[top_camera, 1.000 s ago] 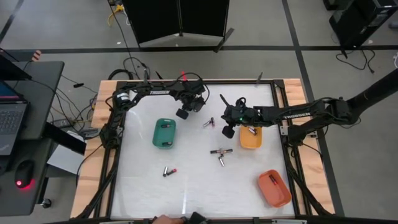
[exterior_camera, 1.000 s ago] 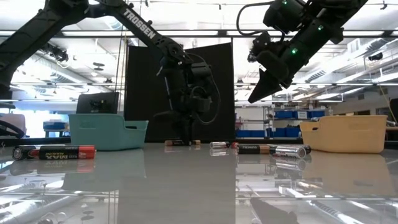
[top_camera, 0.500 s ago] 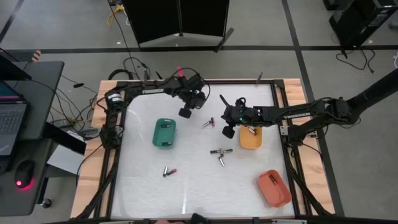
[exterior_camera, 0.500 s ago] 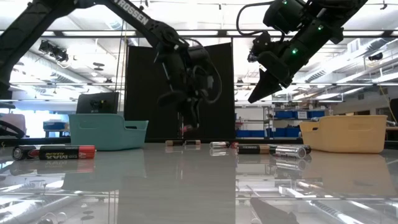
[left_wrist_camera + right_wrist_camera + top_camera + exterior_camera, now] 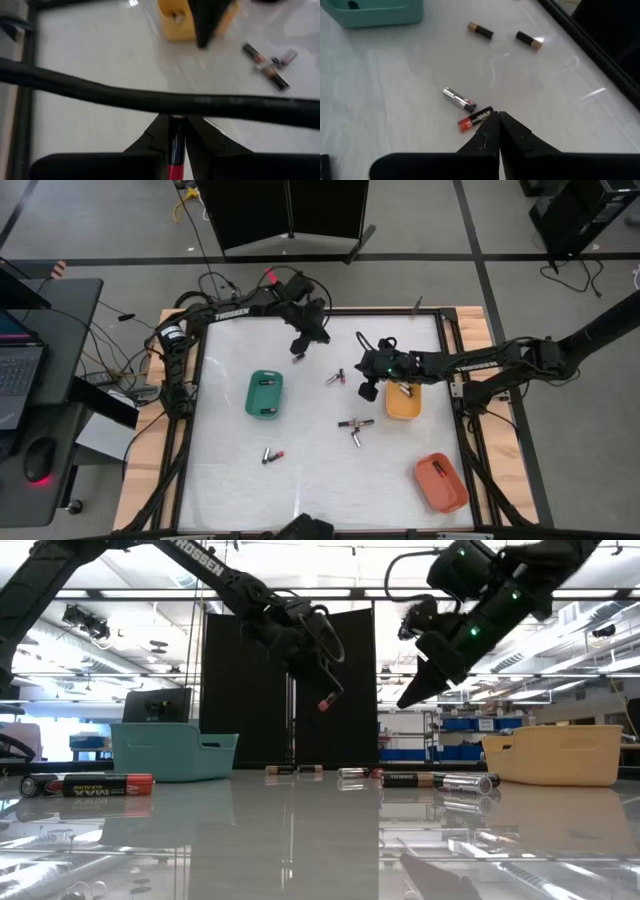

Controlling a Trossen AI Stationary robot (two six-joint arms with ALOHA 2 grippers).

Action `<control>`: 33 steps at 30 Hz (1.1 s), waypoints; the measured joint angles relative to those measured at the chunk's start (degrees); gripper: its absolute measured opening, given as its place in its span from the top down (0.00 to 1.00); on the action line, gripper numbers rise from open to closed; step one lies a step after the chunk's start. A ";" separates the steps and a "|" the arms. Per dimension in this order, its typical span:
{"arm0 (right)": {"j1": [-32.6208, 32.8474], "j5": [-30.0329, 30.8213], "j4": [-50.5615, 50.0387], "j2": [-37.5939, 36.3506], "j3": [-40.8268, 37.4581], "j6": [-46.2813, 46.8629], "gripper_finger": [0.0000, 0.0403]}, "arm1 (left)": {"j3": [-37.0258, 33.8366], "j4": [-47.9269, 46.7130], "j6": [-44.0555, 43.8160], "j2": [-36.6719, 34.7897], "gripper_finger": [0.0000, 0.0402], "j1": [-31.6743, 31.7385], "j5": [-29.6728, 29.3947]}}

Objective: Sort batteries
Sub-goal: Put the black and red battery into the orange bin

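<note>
White capitals reading "TROSSEN" run along the left arm (image 5: 232, 311) link in the high view, well back from its jaws; in the low view only the letters "ROSSEN" show on that same arm. The red-and-black battery (image 5: 476, 119) lying just beyond the closed right jaws carries "MAX" in the right wrist view. Most other battery labels are too small to read.

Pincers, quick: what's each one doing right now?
Left pincer: shut on a battery, lifted above the table.
Right pincer: shut, empty, above the loose batteries beside the yellow tray.
</note>
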 joint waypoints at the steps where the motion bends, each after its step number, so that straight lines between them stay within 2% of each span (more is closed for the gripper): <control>1: -0.23 -0.45 2.50 0.01 -1.22 -0.16 0.98 | -0.69 1.60 -1.10 0.00 0.88 0.26 0.67; 4: -0.62 -1.58 12.16 0.01 -5.68 -0.88 0.98 | -3.02 6.84 -3.66 0.02 0.88 0.54 3.91; 9: -0.70 -3.28 27.51 0.36 -12.43 -1.25 0.98 | -9.47 24.08 -12.05 0.07 0.88 0.41 8.36; 18: -0.37 -3.71 34.09 0.53 -14.85 -0.40 0.98 | -22.78 62.59 -33.12 -1.92 0.88 -1.00 11.01; 22: 0.77 -3.73 40.37 0.53 -14.85 -1.12 0.97 | -31.17 76.29 -37.29 -5.96 0.88 -2.03 7.64; 25: 1.84 -3.72 44.16 0.51 -14.85 -2.58 0.96 | -37.71 82.40 -39.06 -10.27 0.88 -2.84 4.98; 33: 4.28 -5.07 46.99 2.49 -8.81 -6.09 0.96 | -48.51 86.29 -39.71 -19.56 0.88 -8.41 -4.95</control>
